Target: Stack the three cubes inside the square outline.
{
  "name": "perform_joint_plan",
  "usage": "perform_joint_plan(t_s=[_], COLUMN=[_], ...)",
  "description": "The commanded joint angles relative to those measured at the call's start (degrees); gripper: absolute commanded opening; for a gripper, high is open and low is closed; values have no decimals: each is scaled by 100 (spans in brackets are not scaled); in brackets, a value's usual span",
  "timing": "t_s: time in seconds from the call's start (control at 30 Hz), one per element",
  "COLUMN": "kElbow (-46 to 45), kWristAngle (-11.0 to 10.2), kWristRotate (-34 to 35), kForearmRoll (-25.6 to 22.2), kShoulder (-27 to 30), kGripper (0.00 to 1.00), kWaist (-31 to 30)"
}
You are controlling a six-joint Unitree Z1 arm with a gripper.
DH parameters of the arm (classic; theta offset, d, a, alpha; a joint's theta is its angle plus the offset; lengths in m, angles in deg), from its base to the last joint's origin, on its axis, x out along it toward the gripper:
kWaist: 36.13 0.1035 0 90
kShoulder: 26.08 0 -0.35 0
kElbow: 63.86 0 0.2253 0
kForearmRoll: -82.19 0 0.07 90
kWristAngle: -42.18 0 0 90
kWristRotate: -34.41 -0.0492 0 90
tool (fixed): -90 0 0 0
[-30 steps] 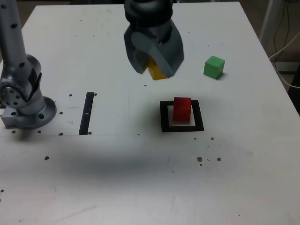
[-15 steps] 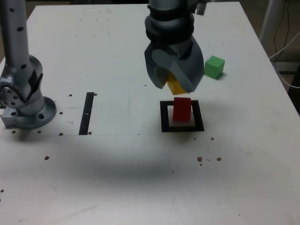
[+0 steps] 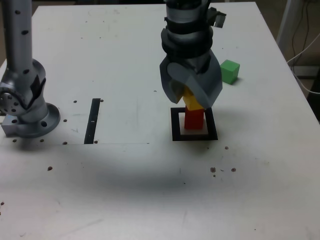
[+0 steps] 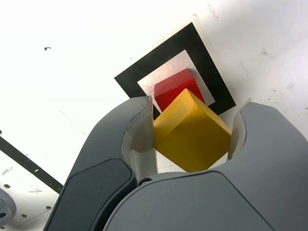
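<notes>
My gripper [image 3: 192,97] [image 4: 191,130] is shut on the yellow cube [image 3: 192,100] [image 4: 191,132] and holds it right above the red cube [image 3: 194,119] [image 4: 174,87]. The red cube stands inside the square outline [image 3: 175,131] [image 4: 144,72]. Whether the yellow cube touches the red one I cannot tell. The green cube [image 3: 229,71] lies on the table behind the outline, toward the exterior view's right, apart from the gripper.
The arm's grey base [image 3: 25,107] stands at the exterior view's left. A thin black strip [image 3: 93,120] [image 4: 26,164] lies between the base and the outline. Cables [image 3: 305,45] hang past the table's edge at the exterior view's right.
The gripper has carried the yellow cube toward the exterior view's right and downward, from behind the outline to just over the red cube.
</notes>
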Motion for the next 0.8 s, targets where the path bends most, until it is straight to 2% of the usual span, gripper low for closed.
perform_joint_plan(t_s=[0.0, 0.47, 0.77], kElbow=[-14, -71, -103], kWristAngle=[-16, 27, 67], kWristRotate=[9, 9, 9], kForearmRoll=[24, 86, 93], kShoulder=[-32, -158, -191], kGripper=[39, 39, 52], kWaist=[-10, -10, -10])
